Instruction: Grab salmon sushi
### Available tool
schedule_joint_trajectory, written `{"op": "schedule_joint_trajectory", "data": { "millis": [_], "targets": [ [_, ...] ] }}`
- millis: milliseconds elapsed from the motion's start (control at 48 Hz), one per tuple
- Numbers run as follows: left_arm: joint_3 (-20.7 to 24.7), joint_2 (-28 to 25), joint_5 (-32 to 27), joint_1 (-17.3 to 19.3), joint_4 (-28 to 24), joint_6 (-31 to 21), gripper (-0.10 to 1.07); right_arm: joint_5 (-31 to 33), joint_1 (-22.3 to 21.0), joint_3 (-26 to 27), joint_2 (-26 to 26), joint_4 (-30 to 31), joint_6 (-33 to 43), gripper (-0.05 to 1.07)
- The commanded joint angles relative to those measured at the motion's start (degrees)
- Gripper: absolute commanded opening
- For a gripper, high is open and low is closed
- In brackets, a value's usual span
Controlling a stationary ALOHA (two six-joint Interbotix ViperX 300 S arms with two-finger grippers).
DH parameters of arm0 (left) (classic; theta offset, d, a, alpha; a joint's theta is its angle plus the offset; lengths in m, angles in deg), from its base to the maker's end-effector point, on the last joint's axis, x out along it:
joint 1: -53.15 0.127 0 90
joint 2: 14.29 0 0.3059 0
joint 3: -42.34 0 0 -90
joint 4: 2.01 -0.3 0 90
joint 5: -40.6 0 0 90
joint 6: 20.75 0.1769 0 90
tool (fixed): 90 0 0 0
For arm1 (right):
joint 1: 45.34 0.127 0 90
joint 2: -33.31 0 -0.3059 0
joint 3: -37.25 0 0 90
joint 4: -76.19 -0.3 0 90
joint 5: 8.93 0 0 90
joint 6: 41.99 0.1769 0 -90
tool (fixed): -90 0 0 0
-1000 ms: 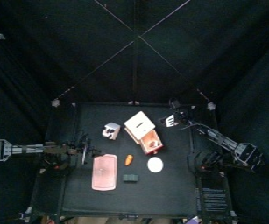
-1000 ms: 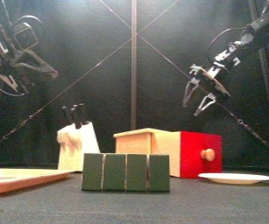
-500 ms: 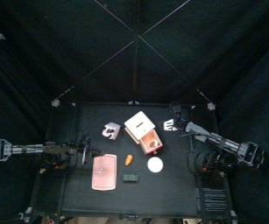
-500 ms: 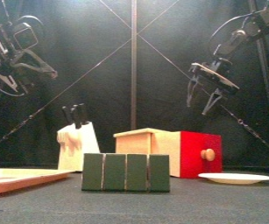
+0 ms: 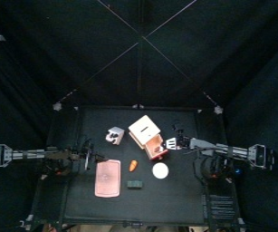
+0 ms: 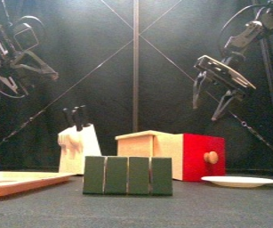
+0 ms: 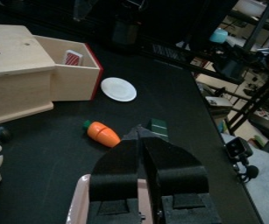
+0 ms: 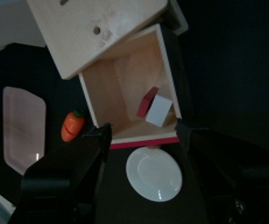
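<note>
Resting at the table's nine o'clock edge, the left gripper point(image 7: 145, 166) has its jaws pressed together, empty. Just right lie a pink tray point(image 5: 106, 177), a carrot point(image 5: 132, 166) and a dark green block point(image 5: 135, 183). At centre stands the wooden box point(image 5: 145, 134), its red drawer pulled open with the salmon sushi point(image 8: 157, 105) inside. A white plate point(image 5: 162, 169) lies at five o'clock from it. Above the drawer, the right gripper point(image 8: 137, 138) hangs with jaws spread wide, empty.

We are looking at a robotics lab: a small black table point(image 5: 105, 122) sits penned in by black curtains point(image 5: 56, 54), with crossed cables strung upright behind it. Past the curtains, the left wrist view opens onto a cluttered workroom with shelving point(image 7: 248, 26) and a wheeled stand point(image 7: 244, 131) beside the table
</note>
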Motion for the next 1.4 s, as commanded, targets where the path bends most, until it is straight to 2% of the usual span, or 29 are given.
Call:
{"op": "schedule_joint_trajectory", "data": {
  "millis": [0, 125, 333, 708, 958, 1375],
  "targets": [
    [0.7, -0.2, 0.2, -0.1, 0.2, 0.2, 0.36, -0.3, 1.9, 1.1, -0.3, 1.1, 1.6, 0.94],
    [0.7, -0.2, 0.2, -0.1, 0.2, 0.2, 0.36, 0.1, 3.3, 1.5, -2.2, 1.3, 2.7, 0.94],
    [0.7, -0.1, 0.2, -0.1, 0.2, 0.2, 0.36, 0.0, 3.1, 2.1, -6.5, 1.6, 3.1, 0.94],
    [0.6, -0.2, 0.2, -0.1, 0.2, 0.2, 0.36, 0.4, 2.6, 4.8, -10.5, 2.7, 3.3, 0.94],
    [0.4, -0.2, 0.1, -0.1, 0.2, 0.2, 0.36, 3.7, 2.6, 7.2, -14.9, 2.6, 3.2, 0.94],
    [0.3, -0.2, 0.1, -0.1, 0.2, 0.2, 0.36, 7.9, 2.2, 10.6, -19.2, 2.1, 2.9, 0.94]
  ]
}}
